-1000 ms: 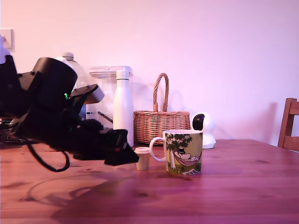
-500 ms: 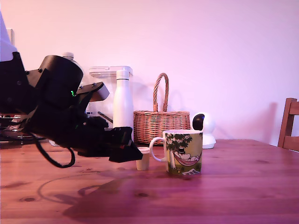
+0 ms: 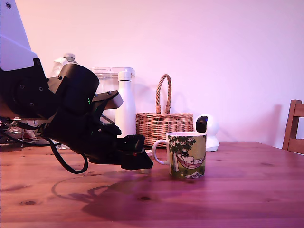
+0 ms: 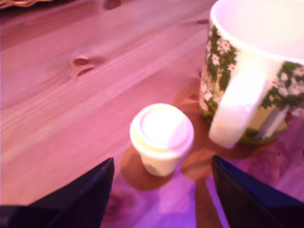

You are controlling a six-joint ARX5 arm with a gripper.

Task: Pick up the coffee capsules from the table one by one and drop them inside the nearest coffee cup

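A cream-beige coffee capsule (image 4: 161, 135) stands upright on the reddish-brown wooden table (image 4: 71, 104), a short gap from the handle of the white coffee cup (image 4: 256, 71) with its green print. My gripper (image 4: 162, 162) is open, its dark fingers (image 4: 80, 199) flanking the capsule without touching it. In the exterior view the gripper (image 3: 142, 162) hovers low over the table (image 3: 237, 190), just left of the coffee cup (image 3: 186, 154), and it hides nearly all of the capsule.
Behind the cup stand a wicker basket (image 3: 164, 126), a tall white bottle (image 3: 125, 107), a clear-topped appliance (image 3: 107, 85) and a small round white camera (image 3: 207, 130). A wooden chair (image 3: 295, 128) shows at the exterior view's right edge.
The arm has moved toward the exterior view's right and slightly down. Its fingers now reach the capsule and cover it, where before it stood visible beside them.
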